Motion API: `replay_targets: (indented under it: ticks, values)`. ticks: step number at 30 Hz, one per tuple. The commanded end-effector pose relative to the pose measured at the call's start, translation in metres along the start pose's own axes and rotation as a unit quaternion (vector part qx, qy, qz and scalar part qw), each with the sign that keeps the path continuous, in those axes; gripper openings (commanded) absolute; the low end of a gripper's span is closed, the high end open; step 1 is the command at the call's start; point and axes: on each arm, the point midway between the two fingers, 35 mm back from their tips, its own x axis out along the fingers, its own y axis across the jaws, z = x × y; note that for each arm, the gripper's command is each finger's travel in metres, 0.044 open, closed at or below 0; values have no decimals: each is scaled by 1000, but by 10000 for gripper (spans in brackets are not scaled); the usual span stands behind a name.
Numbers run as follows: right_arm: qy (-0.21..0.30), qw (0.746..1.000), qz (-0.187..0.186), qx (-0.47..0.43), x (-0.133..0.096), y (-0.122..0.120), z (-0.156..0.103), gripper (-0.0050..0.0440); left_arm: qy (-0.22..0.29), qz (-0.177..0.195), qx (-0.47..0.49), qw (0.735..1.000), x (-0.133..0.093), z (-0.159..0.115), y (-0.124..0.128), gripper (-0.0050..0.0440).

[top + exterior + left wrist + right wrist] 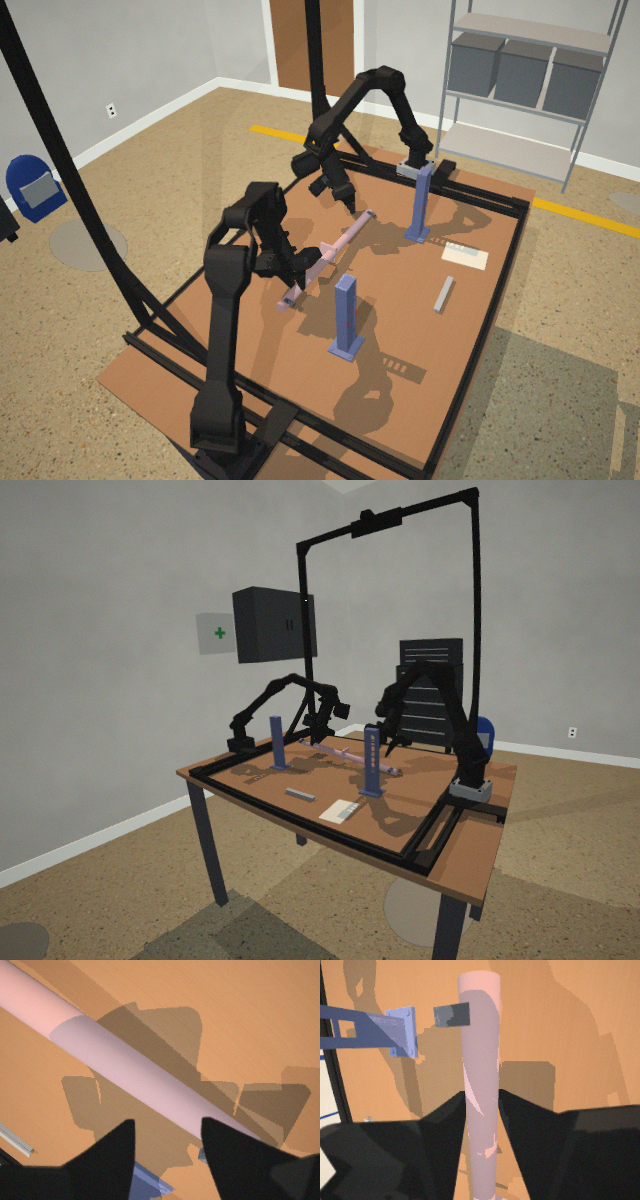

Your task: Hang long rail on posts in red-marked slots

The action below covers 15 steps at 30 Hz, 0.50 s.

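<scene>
Rail: One pale-pink rail (351, 233) (356, 759) (130, 1065) (481, 1050) is lying low at the wooden table (403, 289) (330, 784) (280, 1000) (520, 1010), well apart from both posts; we are not telling from these views whether it is touching the wood.
Right gripper (299, 284) (314, 740) (482, 1092): We are clasping the rail near one end, with that end's grey hook (290, 302) (302, 741) (452, 1015) sticking out beyond the fingers.
Left gripper (353, 210) (388, 753) (168, 1120): We are holding its fingers part-way apart with nothing between them, near the rail's other end and turned askew to it.
Blue slotted posts (346, 315) (277, 740): They are standing upright and bearing nothing; red marks (347, 324) (278, 742) are showing on them.
Done: We are securing one end, nothing more.
Left: We are still needing, it seems, to square up and grasp the second end, lift level, seat both hooks in the red-marked slots, release and withdraw.
Risk: We are possibly nudging the rail if the left fingers close while askew.
</scene>
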Motion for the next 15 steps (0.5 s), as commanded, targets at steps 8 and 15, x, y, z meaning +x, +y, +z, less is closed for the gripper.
replay_targets:
  ticks: [8,15]
  values:
    - [2,1000,2,1,-1,1,-1,0,9,1,143,990,4,1,-1,160]
    - [2,1000,2,1,-1,1,-1,0,13,1,239,971,5,2,-1,160]
